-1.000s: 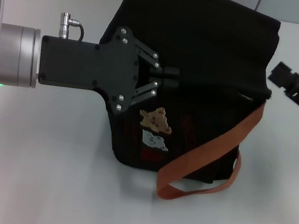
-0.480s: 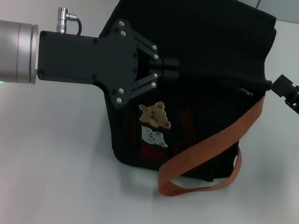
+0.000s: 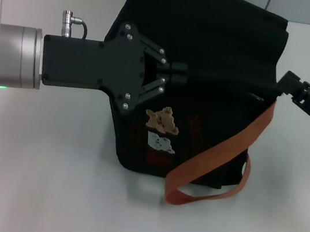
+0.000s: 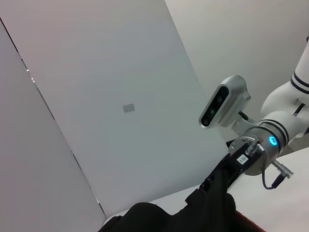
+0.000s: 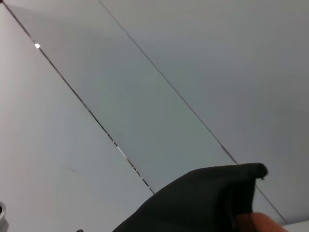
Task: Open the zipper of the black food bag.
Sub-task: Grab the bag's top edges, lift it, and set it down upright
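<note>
Right gripper [image 3: 283, 84] now touching black food bag [image 3: 211, 54]; left gripper [image 3: 178, 76] unmoved

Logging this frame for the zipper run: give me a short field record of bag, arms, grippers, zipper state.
bag: black food bag on the white table, bear patches facing the camera, orange-brown strap hanging down its front
left gripper: left gripper against the bag's left side, fingers close together on the fabric; what they pinch cannot be seen
right gripper: right gripper at the bag's right top corner, touching or nearly so
zipper: not distinguishable against the black fabric; open or closed cannot be told
</note>
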You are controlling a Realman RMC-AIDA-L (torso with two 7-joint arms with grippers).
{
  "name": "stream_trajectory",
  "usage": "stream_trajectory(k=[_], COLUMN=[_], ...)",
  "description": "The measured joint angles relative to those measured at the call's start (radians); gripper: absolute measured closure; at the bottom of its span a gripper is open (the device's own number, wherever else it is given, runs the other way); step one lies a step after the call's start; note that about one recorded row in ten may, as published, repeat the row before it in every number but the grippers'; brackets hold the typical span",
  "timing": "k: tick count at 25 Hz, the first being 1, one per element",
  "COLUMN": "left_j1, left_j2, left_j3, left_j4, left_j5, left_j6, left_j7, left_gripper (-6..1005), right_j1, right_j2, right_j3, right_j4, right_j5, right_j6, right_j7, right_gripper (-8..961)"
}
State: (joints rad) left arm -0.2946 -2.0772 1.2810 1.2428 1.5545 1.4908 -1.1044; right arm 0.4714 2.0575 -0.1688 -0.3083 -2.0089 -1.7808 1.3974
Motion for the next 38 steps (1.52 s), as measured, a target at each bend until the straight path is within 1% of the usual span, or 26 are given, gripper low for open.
stream_trajectory(k=[1,4,7,11,15,18,19,20,21,25,31,35,38], left_j1=[0.000,0.000,0.002,0.003,0.005,0.010,0.020,0.020,0.031,0.040,0.032,0.033,0.037], left_j2=[0.000,0.000,0.000,0.001,0.001,0.002,0.003,0.003,0.004,0.006,0.006,0.006,0.007], left_j3=[0.001,0.001,0.001,0.001,-0.001,-0.004,-0.007,-0.007,-0.007,-0.010,-0.014,-0.016,-0.018], left_j4=[0.000,0.000,0.000,0.000,0.000,-0.001,-0.009,-0.009,-0.021,-0.029,-0.058,-0.065,-0.068], left_j5=[-0.004,-0.011,-0.023,-0.033,-0.036,-0.055,-0.091,-0.091,-0.138,-0.174,-0.172,-0.172,-0.171], left_j6=[0.000,0.000,-0.001,-0.001,0.000,0.001,0.001,0.001,0.000,0.000,0.001,0.002,0.002], left_j7=[0.001,0.001,0.002,0.007,0.016,0.022,0.039,0.039,0.066,0.087,0.091,0.093,0.094], left_gripper=[951,955,960,966,972,976,978,979,981,987,996,1000,999], right_j1=[0.012,0.022,0.039,0.052,0.054,0.041,0.034,0.034,0.028,0.023,0.039,0.040,0.033], right_j2=[0.005,0.007,0.017,0.020,0.020,0.019,0.016,0.016,0.014,0.014,0.017,0.017,0.017], right_j3=[0.000,-0.005,-0.028,-0.037,-0.042,-0.040,-0.036,-0.036,-0.036,-0.038,-0.043,-0.043,-0.043], right_j4=[0.000,0.000,0.004,0.019,0.023,0.019,0.017,0.017,0.017,0.016,0.016,0.016,0.017], right_j5=[-0.001,-0.001,-0.002,-0.002,-0.001,0.004,0.004,0.004,0.004,0.004,0.001,-0.001,-0.001], right_j6=[0.003,0.013,0.060,0.088,0.090,0.084,0.083,0.083,0.083,0.083,0.081,0.076,0.048], right_j7=[-0.017,-0.023,-0.034,-0.067,-0.074,-0.075,-0.075,-0.075,-0.075,-0.075,-0.074,-0.070,-0.068], right_gripper=[478,479,479,481,482,483,483,484,484,487,491,493,495])
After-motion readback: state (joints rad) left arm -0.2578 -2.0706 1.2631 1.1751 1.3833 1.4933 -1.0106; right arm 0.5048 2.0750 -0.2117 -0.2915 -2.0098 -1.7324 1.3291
